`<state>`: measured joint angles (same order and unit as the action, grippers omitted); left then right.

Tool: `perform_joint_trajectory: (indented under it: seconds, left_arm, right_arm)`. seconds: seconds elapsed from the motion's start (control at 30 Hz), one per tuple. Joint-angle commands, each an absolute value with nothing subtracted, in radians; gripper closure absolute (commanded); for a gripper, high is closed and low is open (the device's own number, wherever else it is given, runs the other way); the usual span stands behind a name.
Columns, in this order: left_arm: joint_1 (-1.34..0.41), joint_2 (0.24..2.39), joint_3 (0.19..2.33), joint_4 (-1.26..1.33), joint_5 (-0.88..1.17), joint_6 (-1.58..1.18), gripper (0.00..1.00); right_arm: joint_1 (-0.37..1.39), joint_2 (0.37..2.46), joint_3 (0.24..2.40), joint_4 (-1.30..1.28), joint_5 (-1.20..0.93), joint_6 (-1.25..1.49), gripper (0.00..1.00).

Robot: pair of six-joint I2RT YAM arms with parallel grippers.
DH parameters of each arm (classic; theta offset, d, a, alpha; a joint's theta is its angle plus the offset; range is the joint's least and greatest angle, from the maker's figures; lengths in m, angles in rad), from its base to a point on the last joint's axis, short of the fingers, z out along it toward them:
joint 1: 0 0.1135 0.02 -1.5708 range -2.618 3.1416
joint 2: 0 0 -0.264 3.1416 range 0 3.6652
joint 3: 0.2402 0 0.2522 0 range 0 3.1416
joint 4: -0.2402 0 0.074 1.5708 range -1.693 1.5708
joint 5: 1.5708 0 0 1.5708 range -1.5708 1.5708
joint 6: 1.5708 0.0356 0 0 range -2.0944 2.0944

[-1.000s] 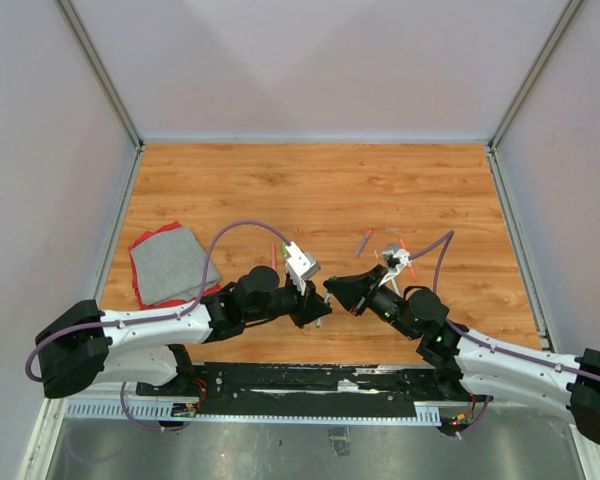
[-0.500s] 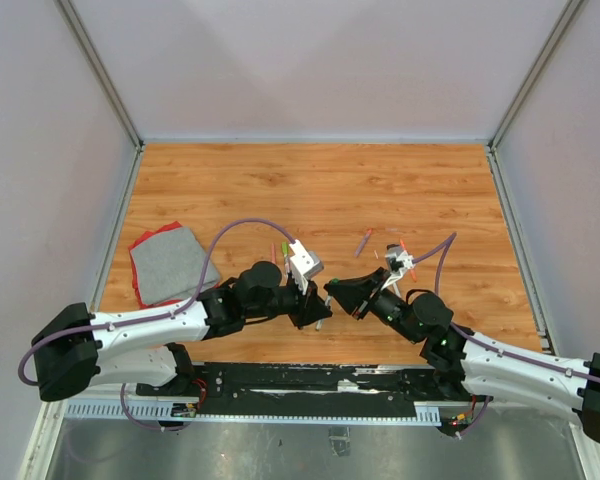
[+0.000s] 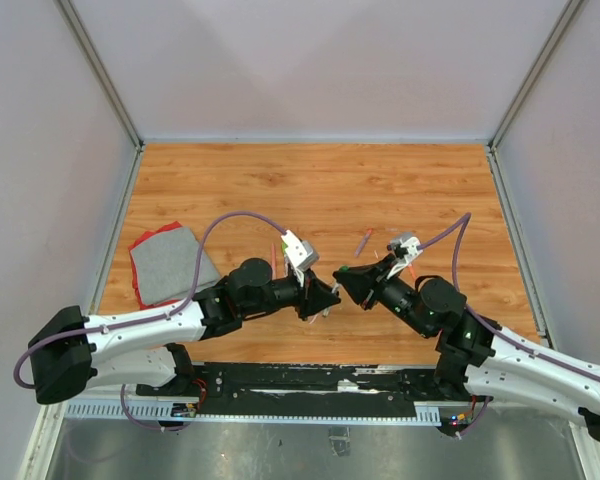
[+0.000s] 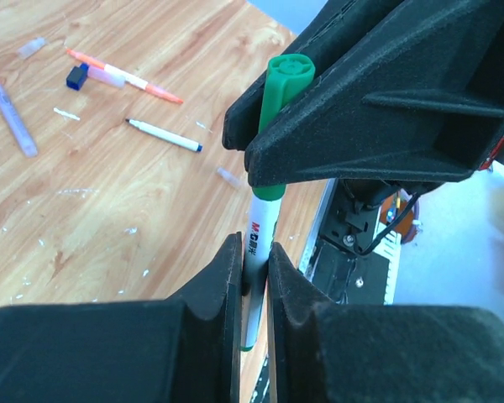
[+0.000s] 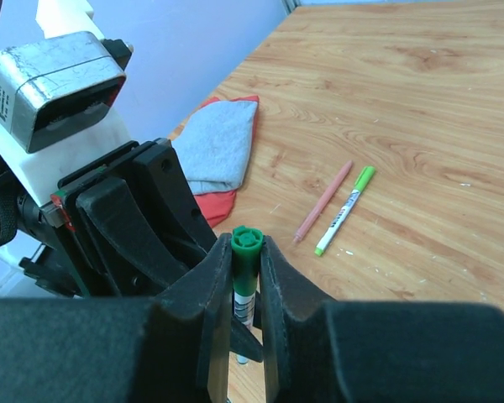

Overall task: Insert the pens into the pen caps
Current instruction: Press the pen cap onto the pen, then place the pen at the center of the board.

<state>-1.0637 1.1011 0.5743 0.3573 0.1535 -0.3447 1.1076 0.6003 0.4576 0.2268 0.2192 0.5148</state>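
Above the table's near middle my two grippers meet tip to tip. My left gripper [image 4: 254, 277] [image 3: 326, 298] is shut on the white barrel of a pen [image 4: 259, 239]. The far end of that pen sits inside a green pen cap [image 4: 282, 88] [image 5: 246, 250]. My right gripper [image 5: 246, 270] [image 3: 343, 279] is starting to open around the cap, with the barrel [image 5: 244, 307] showing below it. Loose pens lie on the wood: a pink one [image 5: 322, 201], a light green one [image 5: 344, 210], an orange one [image 4: 128, 76], a blue-tipped one [image 4: 164, 135].
A grey cloth over a red one [image 3: 166, 263] [image 5: 219, 151] lies at the left of the table. A small blue cap [image 4: 77, 77] and a pale cap [image 4: 32, 47] rest near the orange pen. Another pink pen [image 4: 9, 113] lies beside them.
Both wrists have turned and the meeting point of the grippers has shifted a little right and away from the bases. The left grip has stayed shut throughout; the right has begun to open.
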Motion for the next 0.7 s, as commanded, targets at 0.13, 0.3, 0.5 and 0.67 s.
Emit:
perform_joint_trajectory:
  seconds: [0.13,0.3,0.5,0.67]
  left_arm:
    - [-1.026,1.107,0.558,0.508,-0.077,-0.376,0.99]
    - [-1.026,1.113,0.537,0.476,-0.121,-0.405,0.99]
    - [-1.026,1.160,0.613,0.287,-0.256,-0.478,0.99]
    - [-1.025,1.246,0.729,0.113,-0.377,-0.566,1.00]
  right_arm:
    - [1.160,0.597,0.631,0.018,0.264,0.319,0.63]
    - [1.160,0.582,0.700,-0.030,0.301,0.270,0.51]
    - [1.158,0.576,0.745,-0.280,0.550,0.316,0.35]
    - [1.126,0.654,0.840,-0.486,0.637,0.314,0.25]
